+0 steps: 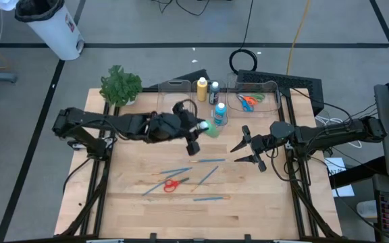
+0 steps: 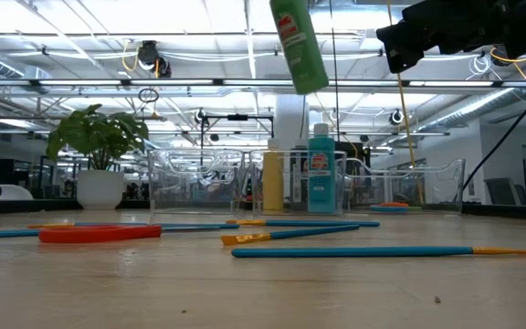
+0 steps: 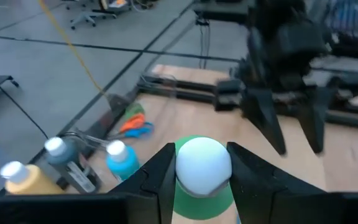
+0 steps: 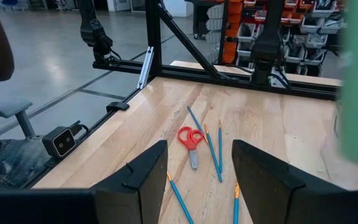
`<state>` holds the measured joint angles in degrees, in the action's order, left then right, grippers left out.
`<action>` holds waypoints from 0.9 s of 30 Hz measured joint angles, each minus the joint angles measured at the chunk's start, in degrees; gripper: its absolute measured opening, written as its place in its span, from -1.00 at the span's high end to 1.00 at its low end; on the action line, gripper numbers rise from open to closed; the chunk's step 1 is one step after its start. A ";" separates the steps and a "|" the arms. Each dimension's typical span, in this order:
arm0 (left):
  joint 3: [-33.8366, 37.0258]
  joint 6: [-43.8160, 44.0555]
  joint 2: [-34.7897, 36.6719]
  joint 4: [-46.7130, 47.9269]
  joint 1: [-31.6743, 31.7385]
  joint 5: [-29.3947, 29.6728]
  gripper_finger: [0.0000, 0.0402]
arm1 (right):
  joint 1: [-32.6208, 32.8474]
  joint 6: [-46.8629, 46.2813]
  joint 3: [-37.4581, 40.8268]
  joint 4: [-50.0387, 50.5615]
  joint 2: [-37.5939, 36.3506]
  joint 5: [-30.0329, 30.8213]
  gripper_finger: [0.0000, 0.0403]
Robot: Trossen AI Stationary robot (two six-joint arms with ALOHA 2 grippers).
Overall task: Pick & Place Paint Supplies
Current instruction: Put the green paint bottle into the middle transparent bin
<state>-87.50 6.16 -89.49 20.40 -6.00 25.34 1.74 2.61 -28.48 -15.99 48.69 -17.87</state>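
My left gripper (image 1: 200, 129) is shut on a green paint bottle (image 1: 213, 131) with a white cap, held high above the table's middle. In the low view the bottle (image 2: 298, 44) hangs tilted, well above the tabletop. My right gripper (image 1: 234, 154) stands open to its right, level, with nothing between its fingers. Yellow (image 1: 202, 88), dark (image 1: 214, 91) and blue (image 1: 220, 113) bottles stand upright at the far side. Several blue brushes (image 1: 208, 177) and red scissors (image 1: 171, 184) lie flat on the wood. More scissors (image 1: 248, 101) lie in the right bin. My left gripper pinches the green bottle at its white cap (image 3: 204, 167) between the two fingers (image 3: 160, 171), one on each side. The fingers come from the table's left, slanting a little down. The bottle is lifted clear, its green body (image 3: 204, 202) hanging tilted below the cap.
Three clear plastic bins (image 1: 178, 90) (image 1: 269, 91) stand along the far edge, and a leafy plant (image 1: 120, 86) stands at the far left corner. The near half of the table holds only the scattered brushes and scissors.
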 joint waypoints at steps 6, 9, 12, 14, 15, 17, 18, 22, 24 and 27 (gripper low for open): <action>-3.04 0.59 0.00 1.02 4.25 -3.16 0.38 | -0.01 0.00 0.01 0.00 0.00 0.00 0.15; -3.31 1.19 0.00 1.05 6.60 -5.68 0.38 | -0.02 0.00 0.02 0.00 0.00 0.00 0.15; -3.32 1.87 0.00 2.37 8.89 -6.76 0.38 | 0.00 0.00 0.02 0.00 0.00 0.00 0.15; -3.32 1.84 0.00 3.70 10.42 -6.86 0.38 | -0.01 0.00 0.02 0.00 0.00 0.00 0.15; -3.32 1.90 0.00 4.20 11.16 -7.22 0.38 | 0.00 0.00 0.02 0.00 0.00 0.00 0.15; -3.32 2.67 0.00 4.82 12.43 -7.55 0.38 | 0.00 0.03 0.02 0.00 0.00 0.00 0.15; -3.32 3.03 0.00 4.98 12.99 -7.58 0.38 | 0.00 0.09 0.02 0.00 0.00 0.00 0.15; -3.32 3.42 -0.03 5.71 14.84 -7.96 0.38 | -0.02 0.17 0.02 0.00 0.00 0.00 0.15; -3.32 3.47 -0.31 6.64 15.79 -7.97 0.38 | -0.01 0.17 0.02 0.00 0.00 0.00 0.15; -3.32 4.08 -1.08 8.38 17.17 -7.89 0.38 | 0.00 0.19 0.02 0.00 0.00 0.00 0.15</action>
<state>-90.83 10.23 -90.58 28.78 11.17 17.45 1.74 2.81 -28.47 -15.99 48.69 -17.87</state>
